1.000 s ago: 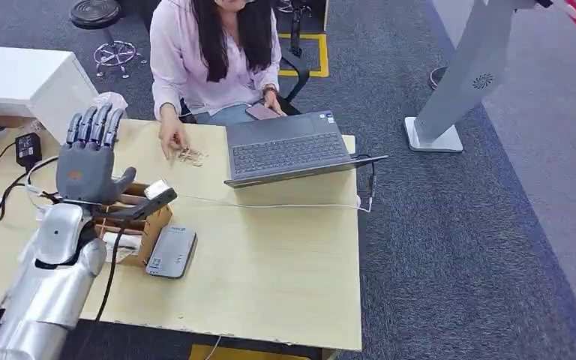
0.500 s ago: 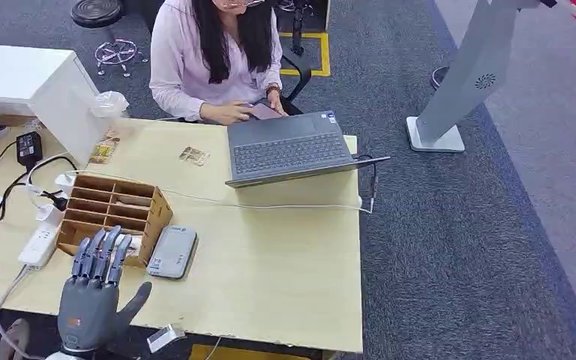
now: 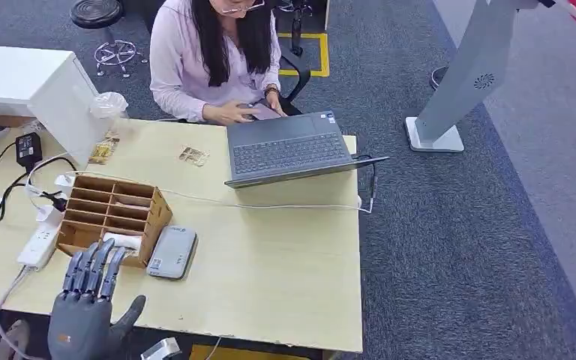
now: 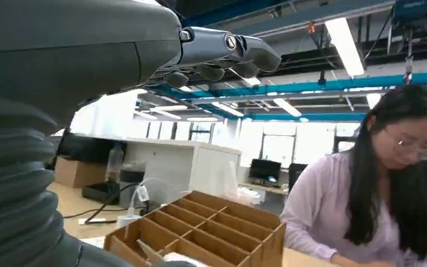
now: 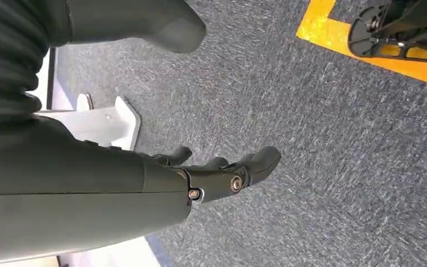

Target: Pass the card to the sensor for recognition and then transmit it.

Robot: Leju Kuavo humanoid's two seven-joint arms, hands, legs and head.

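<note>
A wooden slotted box stands on the left of the pale table, with a white card lying in its front slot. Right beside the box lies the grey card sensor. My left hand is at the table's front edge, just short of the box, fingers straight and spread, holding nothing. From the left wrist its fingers point over the box. My right hand hangs over the grey carpet, fingers loosely extended and empty.
A person sits at the far side, hands on a phone by an open laptop. A white cable crosses the table. A power strip and cords lie left of the box. A white stand is on the floor.
My left hand has dropped from high over the box down to the table's front edge. The person's hand has drawn back from the tabletop to the phone.
</note>
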